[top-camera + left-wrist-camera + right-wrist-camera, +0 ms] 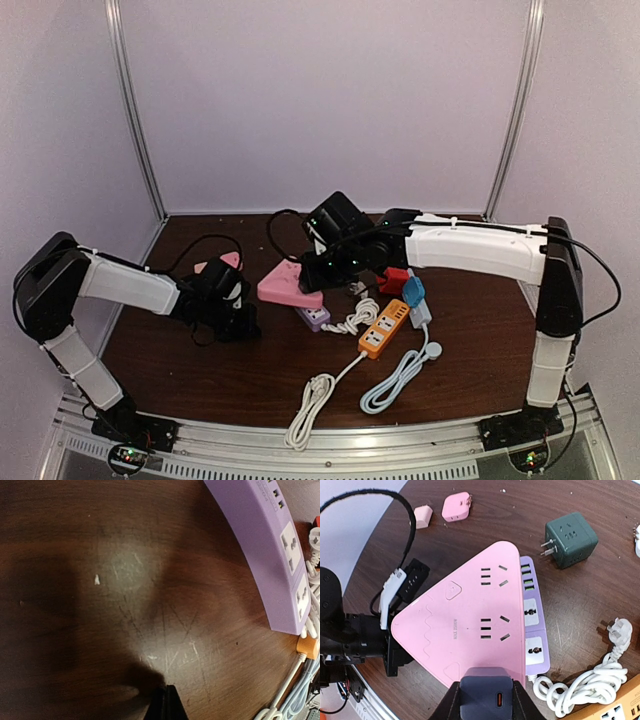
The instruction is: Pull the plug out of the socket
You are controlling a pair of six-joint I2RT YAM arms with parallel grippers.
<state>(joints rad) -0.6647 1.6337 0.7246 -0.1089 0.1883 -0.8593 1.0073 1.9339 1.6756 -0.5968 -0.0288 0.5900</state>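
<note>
Plug: grey charger, at near corner of pink socket.
Right gripper: pinching the plug.
Left gripper: pressed together over tabletop, near the purple strip.

Soft even light, dull glare on table (left wrist view sharp)

The table is scratched, faintly glossy wood; the pink socket and purple strip are smooth plastic.

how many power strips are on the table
2, plus the pink triangular strip held up above the table: purple strip beside it, orange strip nearer the front right. The red item and blue item behind it are unclear.
</note>
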